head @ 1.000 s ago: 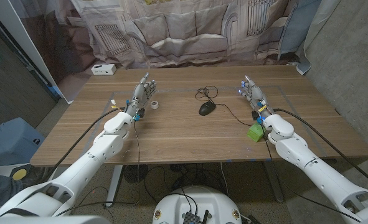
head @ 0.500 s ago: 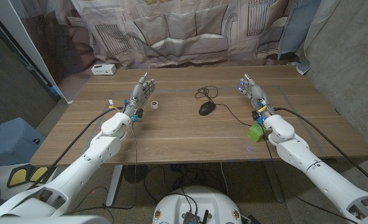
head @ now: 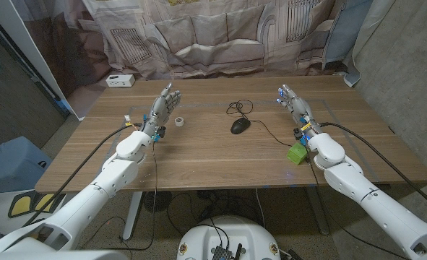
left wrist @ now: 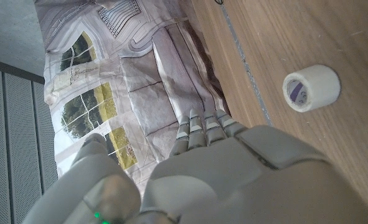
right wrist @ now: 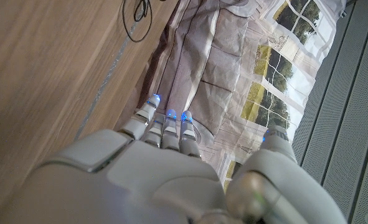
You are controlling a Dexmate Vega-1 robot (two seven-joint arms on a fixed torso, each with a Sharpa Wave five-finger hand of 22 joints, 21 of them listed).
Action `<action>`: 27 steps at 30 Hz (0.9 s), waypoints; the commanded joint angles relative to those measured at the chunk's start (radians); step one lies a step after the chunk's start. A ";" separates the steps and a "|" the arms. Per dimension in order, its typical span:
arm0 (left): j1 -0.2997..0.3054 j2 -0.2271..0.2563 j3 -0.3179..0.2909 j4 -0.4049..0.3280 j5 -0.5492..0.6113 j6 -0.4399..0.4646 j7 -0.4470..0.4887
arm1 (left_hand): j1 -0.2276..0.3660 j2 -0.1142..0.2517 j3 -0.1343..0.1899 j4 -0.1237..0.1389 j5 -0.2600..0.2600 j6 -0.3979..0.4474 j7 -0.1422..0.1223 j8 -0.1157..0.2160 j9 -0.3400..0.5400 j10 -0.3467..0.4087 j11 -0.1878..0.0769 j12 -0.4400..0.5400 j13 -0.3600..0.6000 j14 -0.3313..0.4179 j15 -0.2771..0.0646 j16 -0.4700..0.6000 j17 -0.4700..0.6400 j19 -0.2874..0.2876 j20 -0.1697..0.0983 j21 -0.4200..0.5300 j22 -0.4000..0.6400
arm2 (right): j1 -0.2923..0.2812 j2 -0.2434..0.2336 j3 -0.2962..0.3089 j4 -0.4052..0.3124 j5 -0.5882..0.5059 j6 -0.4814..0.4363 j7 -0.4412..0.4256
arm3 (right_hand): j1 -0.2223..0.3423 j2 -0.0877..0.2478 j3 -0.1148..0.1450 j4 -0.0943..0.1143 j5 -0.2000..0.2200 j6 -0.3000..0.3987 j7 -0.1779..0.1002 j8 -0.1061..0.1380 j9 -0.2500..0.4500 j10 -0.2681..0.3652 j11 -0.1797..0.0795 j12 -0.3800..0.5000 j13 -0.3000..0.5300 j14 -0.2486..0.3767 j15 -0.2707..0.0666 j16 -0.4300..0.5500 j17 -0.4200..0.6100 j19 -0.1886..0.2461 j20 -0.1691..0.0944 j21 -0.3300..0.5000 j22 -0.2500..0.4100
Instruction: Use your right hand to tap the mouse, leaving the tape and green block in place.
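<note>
Wooden table (head: 220,155); black wired computer mouse (head: 240,126) near its middle, its thin black cable (head: 236,108) looping on the far side of it and running off toward the right arm; mouse untouched, well apart from both hands.

Right hand (head: 294,105), right of the mouse; fingers extended, close together, pointing away toward the backdrop, holding nothing; blue lights at the fingertips (right wrist: 169,114) in the right wrist view.

Green block (head: 296,152) on the table just beside the right forearm, at the wrist.

Left hand (head: 164,107), left of the mouse; fingers extended and slightly apart, holding nothing.

Small roll of white tape (head: 178,121) lying on the table just right of the left hand, not touching it; seen also in the left wrist view (left wrist: 311,88).

White box (head: 119,80) at the far left corner of the table; printed fabric backdrop (head: 213,36) behind.
</note>
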 commanded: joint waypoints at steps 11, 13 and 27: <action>0.040 0.027 -0.022 -0.060 0.053 -0.042 0.064 | 0.016 0.009 0.004 -0.014 0.003 0.042 -0.005 0.010 0.004 0.036 0.000 0.009 0.001 0.036 0.001 0.007 0.004 0.026 0.007 0.006 0.004 | 0.019 0.034 -0.042 -0.012 -0.125 0.026 -0.063 | 0.003 0.009 0.001 0.002 0.005 0.015 -0.009 0.009 0.001 0.012 -0.006 0.008 0.001 0.014 0.004 0.007 0.003 0.012 0.007 0.006 0.002; 0.038 0.025 -0.024 -0.054 0.048 -0.050 0.056 | 0.017 0.009 0.004 -0.014 0.002 0.043 -0.005 0.010 0.004 0.039 -0.001 0.010 0.001 0.039 0.000 0.007 0.004 0.027 0.007 0.006 0.004 | 0.024 0.030 -0.044 -0.016 -0.149 0.029 -0.072 | 0.003 0.009 0.001 0.002 0.005 0.016 -0.010 0.008 0.001 0.013 -0.007 0.008 0.001 0.014 0.005 0.007 0.003 0.012 0.008 0.006 0.002; 0.026 0.020 -0.020 -0.038 0.048 -0.043 0.053 | 0.020 0.012 0.005 -0.018 0.002 0.053 -0.007 0.008 0.004 0.047 -0.002 0.010 0.000 0.042 0.000 0.004 0.004 0.025 0.011 0.002 0.004 | -0.018 -0.011 -0.040 -0.117 -0.364 -0.003 -0.217 | 0.013 0.009 0.001 -0.006 0.009 0.034 -0.044 0.004 0.001 0.012 -0.056 -0.002 0.000 0.049 -0.026 0.012 0.000 0.034 -0.007 0.010 0.002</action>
